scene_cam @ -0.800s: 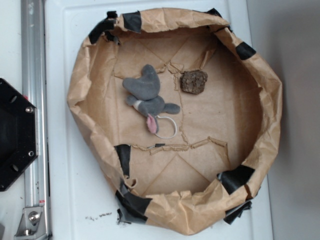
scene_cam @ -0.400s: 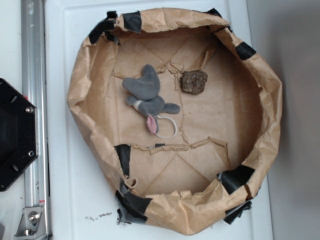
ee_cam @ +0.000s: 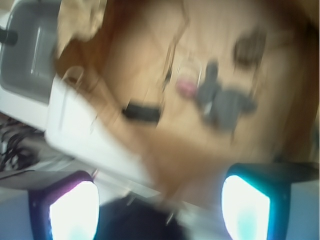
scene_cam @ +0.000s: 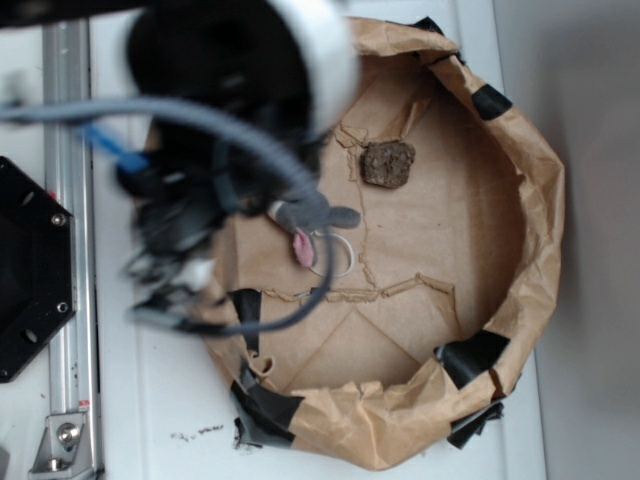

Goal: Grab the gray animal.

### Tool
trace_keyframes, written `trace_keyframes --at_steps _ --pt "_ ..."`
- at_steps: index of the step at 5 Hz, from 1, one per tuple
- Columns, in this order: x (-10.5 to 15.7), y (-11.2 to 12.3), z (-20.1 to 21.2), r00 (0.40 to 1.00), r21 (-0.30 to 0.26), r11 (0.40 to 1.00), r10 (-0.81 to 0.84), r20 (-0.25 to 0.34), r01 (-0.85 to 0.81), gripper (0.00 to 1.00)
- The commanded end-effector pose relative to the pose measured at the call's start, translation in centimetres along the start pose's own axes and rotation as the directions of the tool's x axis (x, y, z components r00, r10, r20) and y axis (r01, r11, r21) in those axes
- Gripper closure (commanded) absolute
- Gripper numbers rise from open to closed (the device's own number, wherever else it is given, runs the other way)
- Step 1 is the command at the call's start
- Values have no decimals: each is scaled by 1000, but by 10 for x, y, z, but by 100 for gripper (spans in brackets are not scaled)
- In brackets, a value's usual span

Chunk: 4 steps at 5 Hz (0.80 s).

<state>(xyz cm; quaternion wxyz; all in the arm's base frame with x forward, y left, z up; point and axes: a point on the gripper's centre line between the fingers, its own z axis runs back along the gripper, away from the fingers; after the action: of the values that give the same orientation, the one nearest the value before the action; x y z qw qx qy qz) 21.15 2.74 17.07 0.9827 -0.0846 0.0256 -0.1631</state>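
Exterior view, blurred arm (scene_cam: 215,150) hides most of gray animal (scene_cam: 312,213)

gray animal (scene_cam: 318,212), pink ear, brown lump (scene_cam: 388,163)

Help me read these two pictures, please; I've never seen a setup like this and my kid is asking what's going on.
One picture looks down from above; the other comes from a camera on the robot arm's wrist. The dark blurred mass with cables is the arm, caught in motion over a round brown paper tray patched with black tape. In the tray lie a small gray animal toy with a pink ear and a brown rock-like lump beside it. In the wrist view, the two bright pads at the bottom are the fingers of the gripper. They stand apart, holding nothing; the toy lies untouched.
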Motion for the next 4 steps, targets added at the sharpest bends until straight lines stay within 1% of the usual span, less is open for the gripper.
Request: trace_keyframes --at_steps 1,2,3,4 --pt "43 29 -28 971 204 953 -237 42 224 0" --pt "52 37 -67 946 287 905 -325 -12 314 0" --pt "49 46 -117 910 206 887 -409 -69 414 0" --pt "48 31 -141 880 59 880 -465 -96 472 0"
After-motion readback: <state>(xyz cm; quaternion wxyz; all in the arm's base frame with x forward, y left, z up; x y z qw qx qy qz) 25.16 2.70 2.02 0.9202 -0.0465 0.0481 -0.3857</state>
